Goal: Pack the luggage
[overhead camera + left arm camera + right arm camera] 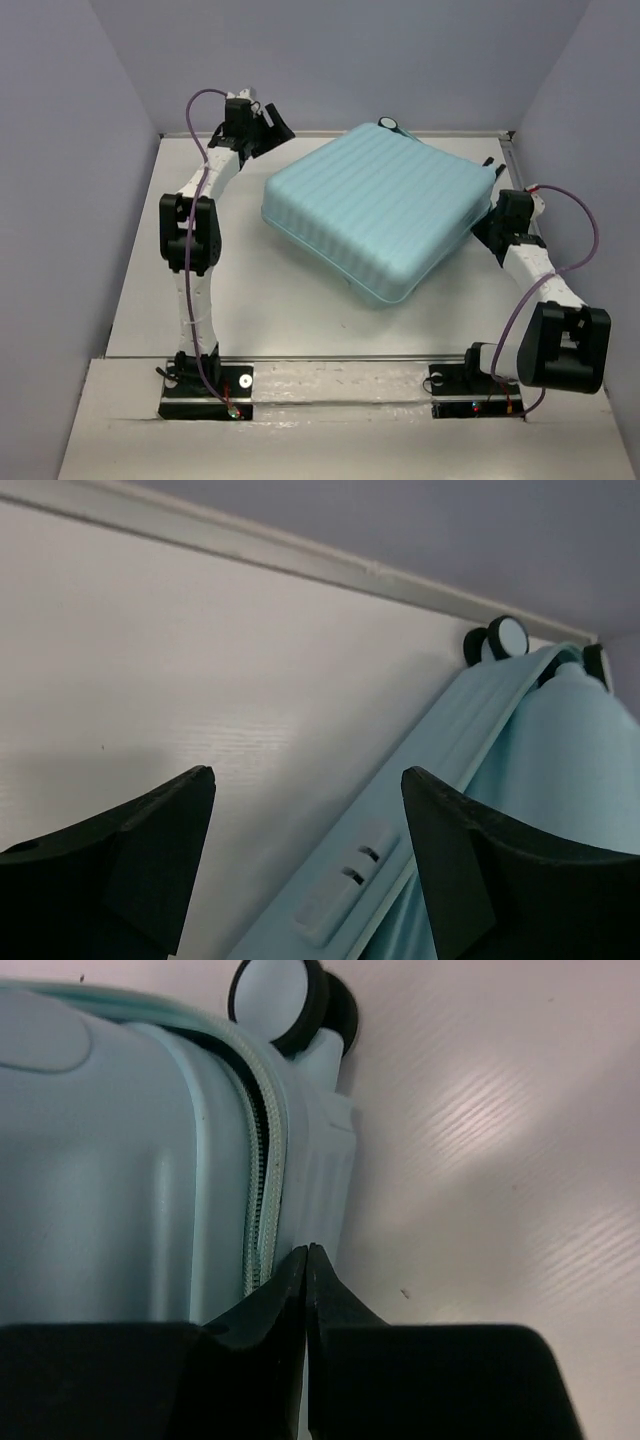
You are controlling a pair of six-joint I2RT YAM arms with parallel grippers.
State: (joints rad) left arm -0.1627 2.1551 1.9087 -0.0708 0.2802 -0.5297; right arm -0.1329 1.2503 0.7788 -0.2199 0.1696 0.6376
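Aqua luggage (375,215) flat on white table (270,300)

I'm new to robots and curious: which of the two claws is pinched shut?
The right gripper, beside the luggage zipper: its fingers meet with no gap. The left gripper stands wide open.

Bulky luggage (375,215) blocking far middle, bare table (270,310) in front of it, walls (350,60) hemming three sides

You have: one white table (270,300), faint wood grain; pale lilac walls (60,150) on three sides; a metal rail (330,357) along its near edge.
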